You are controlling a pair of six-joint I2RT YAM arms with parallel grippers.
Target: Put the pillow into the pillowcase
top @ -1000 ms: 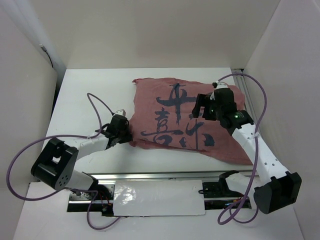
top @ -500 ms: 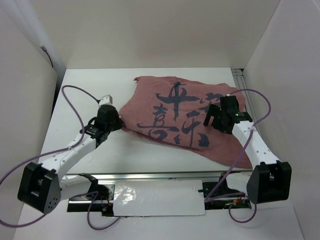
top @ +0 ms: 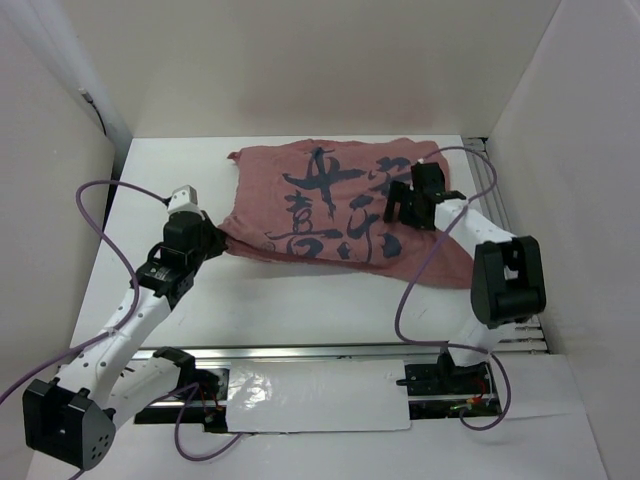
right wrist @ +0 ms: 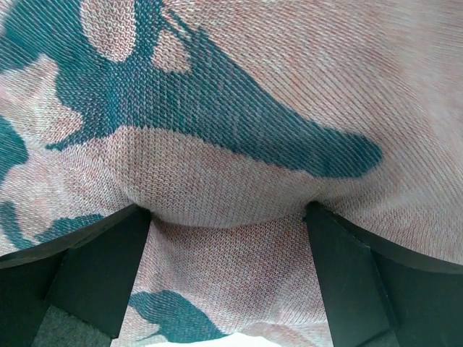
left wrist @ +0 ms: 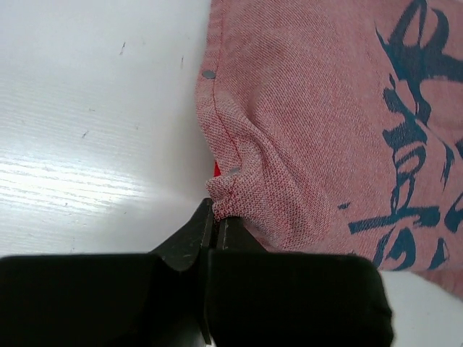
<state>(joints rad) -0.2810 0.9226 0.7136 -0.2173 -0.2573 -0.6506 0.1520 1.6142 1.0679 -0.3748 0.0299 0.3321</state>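
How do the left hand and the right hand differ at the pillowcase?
The left hand is shut, pinching the left edge of the pillowcase; the right hand is open, cloth bulging between its spread fingers, on the printed right part. Both meet the same cloth.

Table (top: 300,300): white, smooth, faintly scuffed. Enclosed by white walls (top: 300,60) at 9, 12 and 3 o'clock. Carried one pillowcase (top: 330,200), laid dull pink face up with dark calligraphy showing, rumpled, spread from centre toward 1 o'clock. Edged at 6 o'clock by metal rail (top: 300,352) and white sheet (top: 320,395).
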